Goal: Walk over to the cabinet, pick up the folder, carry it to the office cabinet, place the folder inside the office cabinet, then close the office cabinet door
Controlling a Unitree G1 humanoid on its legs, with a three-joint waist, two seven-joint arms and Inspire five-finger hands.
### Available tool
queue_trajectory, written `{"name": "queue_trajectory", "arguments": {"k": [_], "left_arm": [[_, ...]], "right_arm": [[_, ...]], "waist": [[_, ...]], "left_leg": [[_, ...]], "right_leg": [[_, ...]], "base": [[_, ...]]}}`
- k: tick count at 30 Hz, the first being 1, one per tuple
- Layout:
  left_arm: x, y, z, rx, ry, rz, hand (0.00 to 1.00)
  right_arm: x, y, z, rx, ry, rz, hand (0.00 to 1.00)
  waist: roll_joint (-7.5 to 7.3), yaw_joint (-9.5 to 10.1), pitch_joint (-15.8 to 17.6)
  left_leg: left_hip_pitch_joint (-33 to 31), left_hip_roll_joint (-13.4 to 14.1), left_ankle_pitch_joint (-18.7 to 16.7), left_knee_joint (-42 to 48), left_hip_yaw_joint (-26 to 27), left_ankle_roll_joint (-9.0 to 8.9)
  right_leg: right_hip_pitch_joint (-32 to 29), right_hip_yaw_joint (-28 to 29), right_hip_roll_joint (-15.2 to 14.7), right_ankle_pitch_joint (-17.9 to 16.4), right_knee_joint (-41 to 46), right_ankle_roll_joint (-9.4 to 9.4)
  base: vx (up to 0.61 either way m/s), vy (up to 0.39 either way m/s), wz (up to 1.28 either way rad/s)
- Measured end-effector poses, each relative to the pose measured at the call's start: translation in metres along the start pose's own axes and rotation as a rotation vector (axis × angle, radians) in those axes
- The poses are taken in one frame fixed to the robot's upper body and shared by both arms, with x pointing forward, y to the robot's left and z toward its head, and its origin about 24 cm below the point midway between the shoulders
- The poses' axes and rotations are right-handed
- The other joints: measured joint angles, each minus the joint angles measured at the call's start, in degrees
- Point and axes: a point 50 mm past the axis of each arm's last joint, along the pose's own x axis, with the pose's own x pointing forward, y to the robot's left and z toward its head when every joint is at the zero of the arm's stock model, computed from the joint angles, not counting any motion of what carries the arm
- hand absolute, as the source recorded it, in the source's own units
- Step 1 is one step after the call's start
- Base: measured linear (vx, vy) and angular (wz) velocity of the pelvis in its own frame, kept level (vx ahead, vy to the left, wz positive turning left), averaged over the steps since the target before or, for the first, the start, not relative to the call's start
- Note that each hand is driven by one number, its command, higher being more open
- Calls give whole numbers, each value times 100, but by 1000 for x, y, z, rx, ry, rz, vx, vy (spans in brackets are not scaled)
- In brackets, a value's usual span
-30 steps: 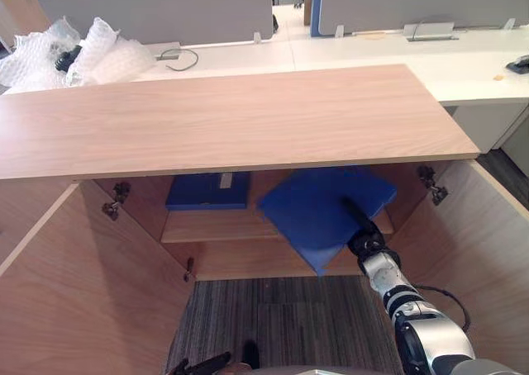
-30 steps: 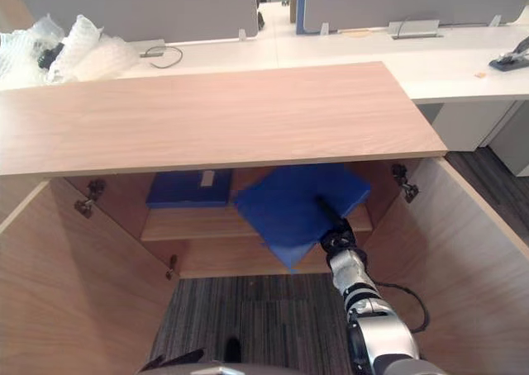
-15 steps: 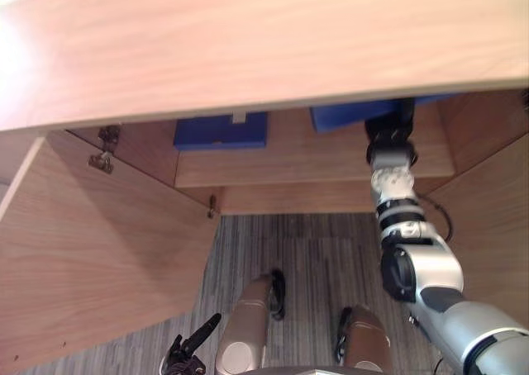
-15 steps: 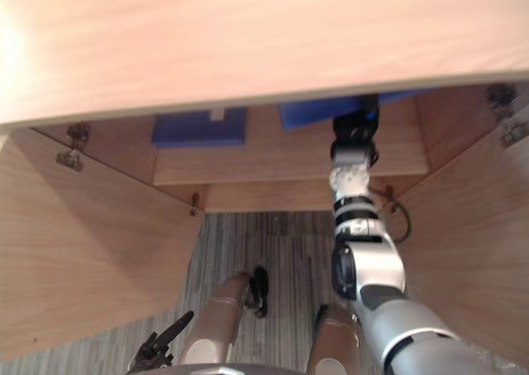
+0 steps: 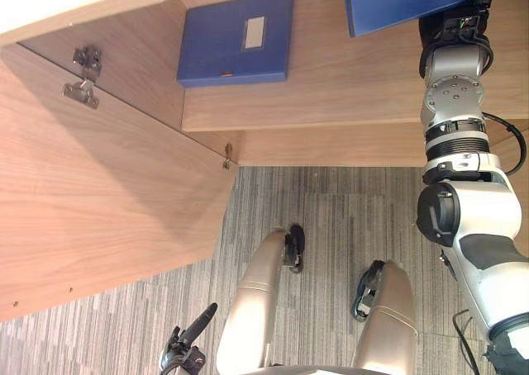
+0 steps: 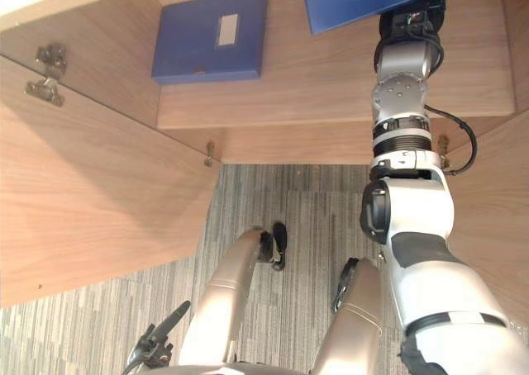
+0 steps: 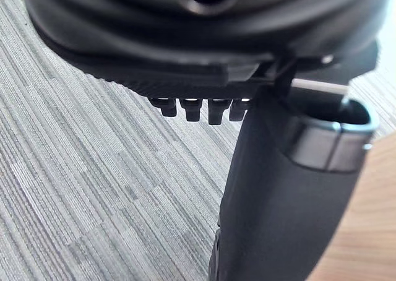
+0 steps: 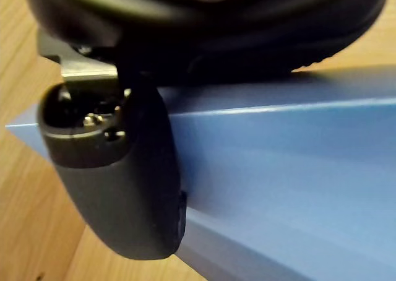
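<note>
A blue folder (image 5: 388, 2) lies on the wooden shelf (image 5: 331, 86) inside the open cabinet, at the right, its far part cut off by the view's edge. My right hand (image 5: 457, 20) reaches in from below and is shut on the folder's near edge. In the right wrist view the thumb (image 8: 117, 169) lies pressed on the folder's (image 8: 297, 169) blue cover. My left hand (image 5: 187, 350) hangs low over the carpet with its fingers (image 7: 198, 108) relaxed and nothing in it.
A second blue folder (image 5: 235, 38) with a white label lies on the same shelf to the left. The left cabinet door (image 5: 99, 193) stands wide open, with its hinge (image 5: 80, 86) showing. The right door (image 6: 496, 210) is open too. Striped grey carpet (image 5: 331, 226) lies below.
The camera has tipped down, so most of the cabinet top has left the view. The folder, earlier tilted and sticking out past the shelf edge, now lies further in on the shelf, still held.
</note>
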Motion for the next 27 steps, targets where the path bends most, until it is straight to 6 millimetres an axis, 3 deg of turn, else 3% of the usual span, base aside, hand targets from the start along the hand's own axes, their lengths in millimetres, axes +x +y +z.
{"name": "queue_trajectory", "arguments": {"k": [2,3,7,13,24,27], "left_arm": [[0,-4,1,-11,-3,3,100],[0,-6,1,-14,-4,3,100],[1,-15,8,-17,-32,-22,100],[1,-26,14,-16,-57,-53,100],[3,-30,20,-20,-72,-37,100],[4,-32,22,-44,-73,-31,100]], "right_arm": [[1,-8,-2,-7,7,-64,0],[1,-11,-3,-10,10,-81,100],[1,-21,-14,-23,51,-156,100],[0,-22,-15,-49,47,-155,100],[-4,-26,-31,-25,78,-169,100],[-7,-26,-40,-85,97,-161,100]], "waist": [[57,12,51],[69,19,59],[93,16,103],[108,10,111],[101,-17,115],[89,-44,123]], "left_leg": [[-66,-44,3,82,-17,2],[-71,-51,3,92,-16,2],[-109,-51,23,105,-15,-10],[-93,-53,52,56,-15,-25],[258,-38,77,-204,-54,-62],[291,-14,82,-268,-52,-69]], "right_leg": [[-57,-5,-66,-39,124,5],[-66,-3,-78,-40,143,5],[-125,11,-83,-41,201,4],[-118,4,-84,-42,176,3],[267,-112,-24,-32,-128,9],[300,-122,11,-2,-229,19]], "base": [[-11,-17,12],[-5,-17,6],[-1,-8,0],[-4,-22,0],[13,-30,0],[36,-12,-4]]}}
